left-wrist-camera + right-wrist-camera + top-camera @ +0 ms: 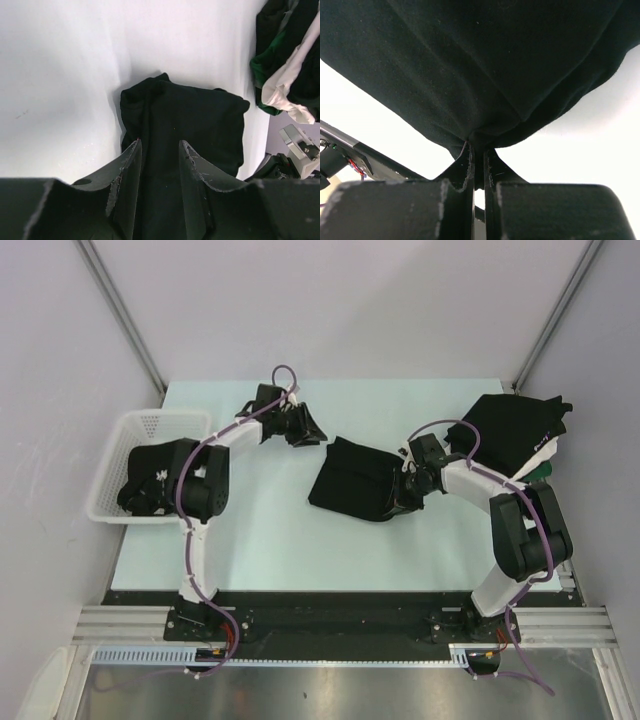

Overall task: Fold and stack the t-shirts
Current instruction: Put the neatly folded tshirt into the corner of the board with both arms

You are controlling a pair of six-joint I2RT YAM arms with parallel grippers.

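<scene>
T-shirts lie in three places here. One black t-shirt (345, 480) lies folded in the middle of the tabletop (270, 535). It looks like a flat dark square, turned a little to one side.

The right hand (398, 500) is at the right edge of this shirt. Its two fingers (465, 172) are squeezed tight together, with a bit of the black cloth pinched between them. In the right wrist view the cloth bunches up where the fingers bite it. The rest of the shirt fills the top of that view.

The left hand (303, 428) is near the far left corner of the same shirt, but it is not touching it. Its fingers are spread apart and nothing is between them. In the left wrist view the folded shirt shows past the gap, lying on the white tabletop.

A pile of t-shirts (515, 425) sits at the far right corner of the tabletop, behind the right arm (520, 530). Most are black, with some green and white cloth showing at the side. The pile is apart from the folded shirt.

A white basket (160, 418) with small holes sits at the left edge of the tabletop, just beside the left arm (200, 485). Some dark cloth (138, 462) lies inside it. I cannot tell how many shirts that is.
</scene>
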